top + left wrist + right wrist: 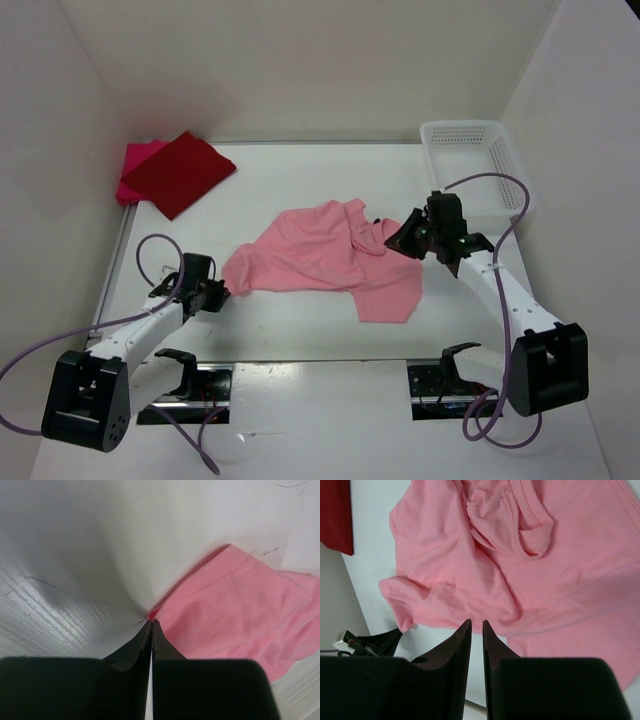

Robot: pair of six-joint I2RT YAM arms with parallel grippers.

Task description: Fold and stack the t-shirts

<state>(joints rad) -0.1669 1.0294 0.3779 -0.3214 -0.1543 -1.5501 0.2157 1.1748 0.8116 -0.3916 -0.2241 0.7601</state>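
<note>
The light pink t-shirt lies in a bumpy heap in the middle of the table, not folded yet. The dark red t-shirt sits folded at the far L corner, on top of the bright pink t-shirt, so that's your stack. The white basket is at the far R, apart from the job.

Your L pincer is clenched right on the shirt's L tip. In the L wrist view its tips meet w/ a bit of pink cloth nipped there. It looks like a tiny bite, so it could slip. Your R pincer hangs over the R side of the shirt, tips a little apart & nothing in them.

The step looks like this: spread the shirt flat before any fold. To do it well, go slow w/ the L arm & pull low along the table, not up, so the small bite holds. Bring the R pincer down on a hem or corner on its side. Take just one layer if you can, bc the sleeve & neck are bunched up near it. Then pull both sides away from each other till the bumps go. If the L tip pops out, stop & grab deeper.
</note>
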